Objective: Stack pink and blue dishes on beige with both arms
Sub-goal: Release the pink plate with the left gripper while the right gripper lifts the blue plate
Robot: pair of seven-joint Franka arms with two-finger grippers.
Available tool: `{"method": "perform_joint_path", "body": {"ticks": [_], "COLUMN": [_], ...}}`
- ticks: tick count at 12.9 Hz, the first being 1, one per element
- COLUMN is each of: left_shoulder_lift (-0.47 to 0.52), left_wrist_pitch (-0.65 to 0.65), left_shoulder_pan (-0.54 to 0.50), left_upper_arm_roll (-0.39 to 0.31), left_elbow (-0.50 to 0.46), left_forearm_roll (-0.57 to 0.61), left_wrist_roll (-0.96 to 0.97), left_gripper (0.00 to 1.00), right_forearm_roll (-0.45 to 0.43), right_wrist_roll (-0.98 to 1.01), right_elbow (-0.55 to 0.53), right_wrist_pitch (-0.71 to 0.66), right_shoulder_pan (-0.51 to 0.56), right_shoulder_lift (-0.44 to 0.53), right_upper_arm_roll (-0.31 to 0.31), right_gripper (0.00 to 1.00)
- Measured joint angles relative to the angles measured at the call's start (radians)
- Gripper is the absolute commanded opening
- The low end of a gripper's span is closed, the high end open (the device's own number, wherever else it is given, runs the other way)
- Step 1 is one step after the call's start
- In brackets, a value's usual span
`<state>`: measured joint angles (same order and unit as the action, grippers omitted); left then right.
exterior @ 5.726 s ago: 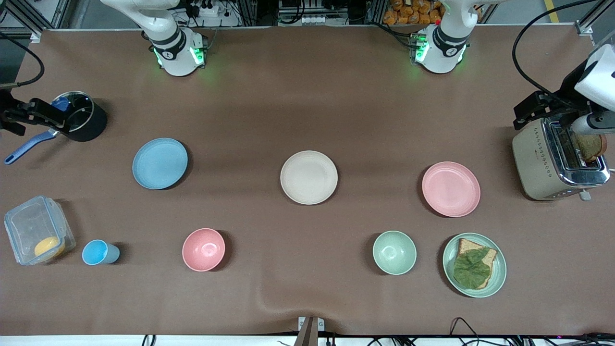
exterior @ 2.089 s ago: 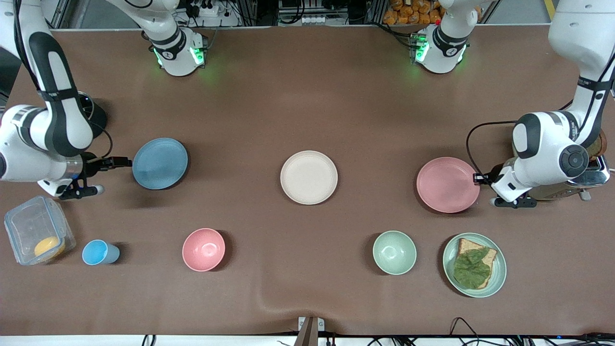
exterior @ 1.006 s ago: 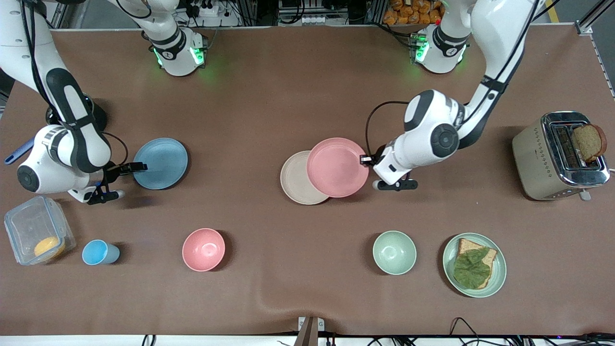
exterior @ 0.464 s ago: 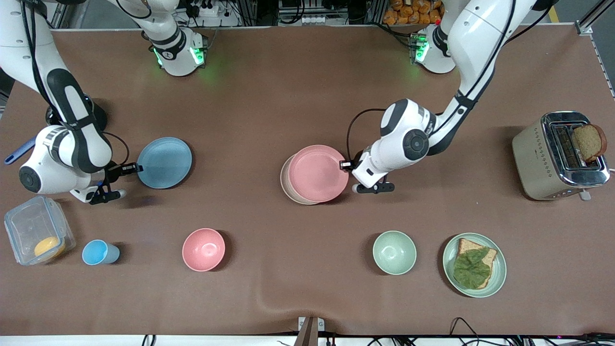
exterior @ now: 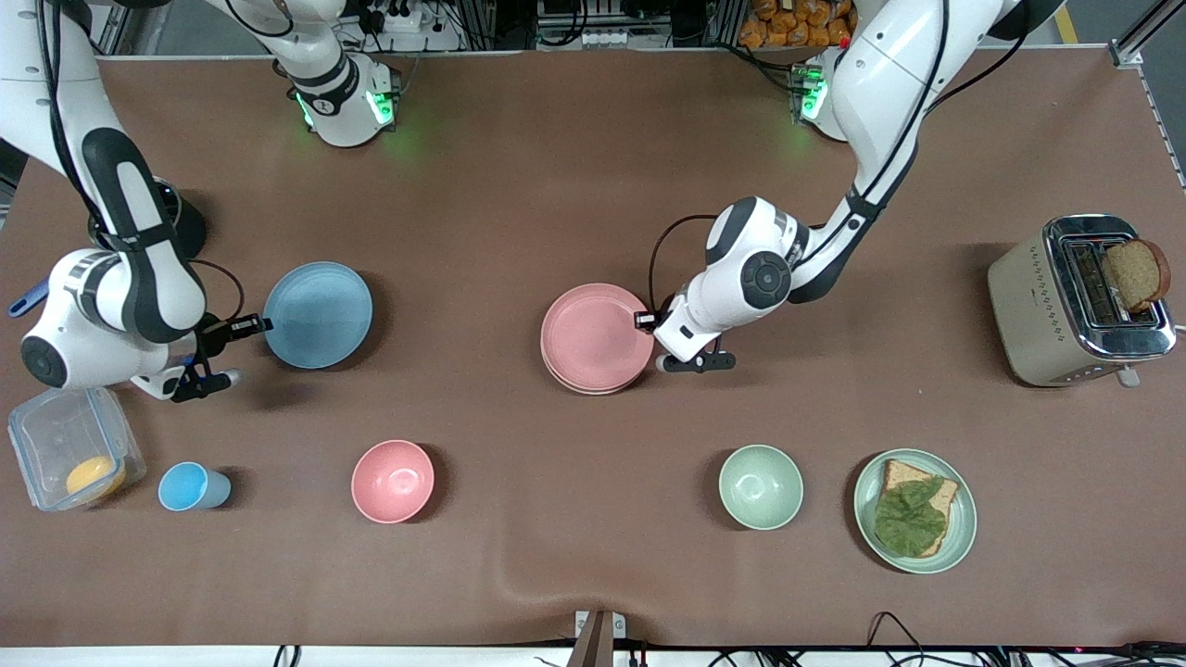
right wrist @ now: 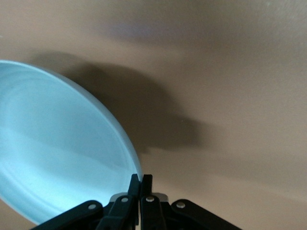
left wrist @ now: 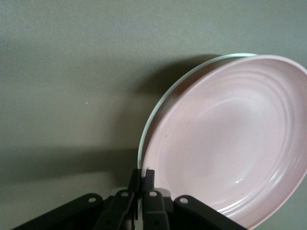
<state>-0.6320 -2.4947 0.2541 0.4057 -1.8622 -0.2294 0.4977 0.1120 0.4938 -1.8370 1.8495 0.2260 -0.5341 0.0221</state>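
At the middle of the table the pink plate [exterior: 596, 336] lay almost square over the beige plate [exterior: 593, 389], of which only a thin crescent showed at the edge nearer the front camera. The left gripper [exterior: 646, 320] was pinched shut on the pink plate's rim, on the side toward the left arm's end of the table. In the left wrist view the pink plate [left wrist: 230, 143] looked tilted, with a pale edge [left wrist: 158, 110] peeking out beneath it. To finish this step well, the plate should probably be levelled and settled flat before the fingers let go, then the gripper drawn straight out sideways so the stack is not dragged.

Toward the right arm's end of the table, the right gripper [exterior: 261, 323] was clamped tight on the rim of the blue plate [exterior: 318, 314], whose shadow suggested it was raised off the cloth. It ought to wait for the left arm to clear before coming in.

A second earlier the pink plate already hung over most of the beige one, and the right gripper was not yet closed on the blue plate, which sat flat on the table.
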Motion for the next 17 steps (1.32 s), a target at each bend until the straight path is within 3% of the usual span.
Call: {"method": "perform_joint_path", "body": {"ticks": [5,14,15,17], "left_shoulder_lift": [-0.018,-0.027,-0.031,-0.040], "left_wrist_pitch": [-0.011,-0.011,-0.011,-0.011], "left_shoulder_pan": [0.008,0.015,0.020,0.030], "left_upper_arm_roll": [-0.008,-0.008,-0.008,-0.008], "left_elbow": [0.003,0.015,0.021,0.034], "left_forearm_roll": [0.000,0.000,0.000,0.000], "left_wrist_roll": [0.003,0.014,0.015,0.025], "left_gripper": [0.00,0.00,0.12,1.00], "right_forearm_roll": [0.003,0.046,0.056,0.082], "right_wrist_roll": [-0.026,-0.278,-0.310,-0.373], "right_elbow": [0.089,0.210,0.215,0.225], "right_wrist_pitch": [-0.086,-0.230,-0.232,-0.232], "right_shoulder_pan": [-0.022,-0.151,-0.170,-0.203], "right_shoulder_lift": [0.000,0.000,0.000,-0.001], "right_upper_arm_roll": [0.001,0.007,0.007,0.008], "right_gripper": [0.00,0.00,0.00,0.00]}}
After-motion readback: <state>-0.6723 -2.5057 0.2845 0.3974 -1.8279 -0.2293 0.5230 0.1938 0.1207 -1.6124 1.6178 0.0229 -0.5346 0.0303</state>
